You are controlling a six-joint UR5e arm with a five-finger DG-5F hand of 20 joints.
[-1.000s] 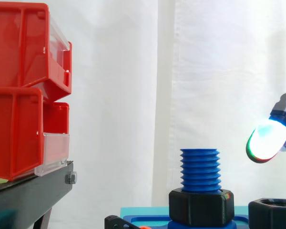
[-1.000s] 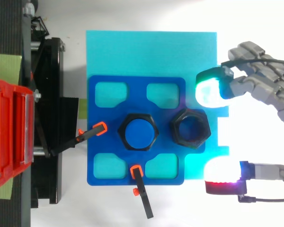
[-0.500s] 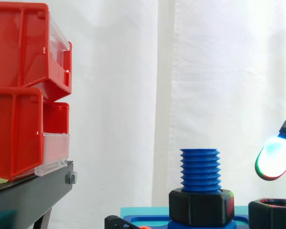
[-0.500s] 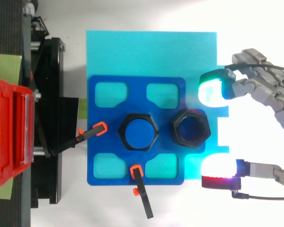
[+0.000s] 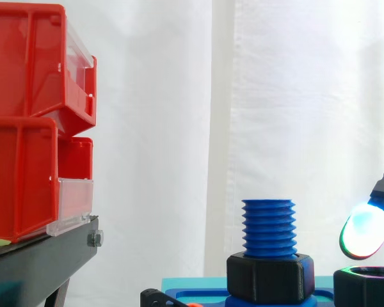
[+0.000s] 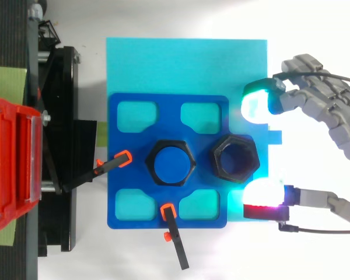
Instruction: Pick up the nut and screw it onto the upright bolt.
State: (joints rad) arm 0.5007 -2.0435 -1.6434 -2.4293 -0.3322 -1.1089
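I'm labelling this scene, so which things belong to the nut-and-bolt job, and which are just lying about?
Job: loose nut, upright bolt, hand, blue plate.
Lying about: red bins, black stand, white curtain.

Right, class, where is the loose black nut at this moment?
Top view: the loose nut lies on the blue plate, just right of the upright bolt, with the hand close on its right.

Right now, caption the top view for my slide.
Open robot hand poised at the loose black nut, beside the upright blue bolt.
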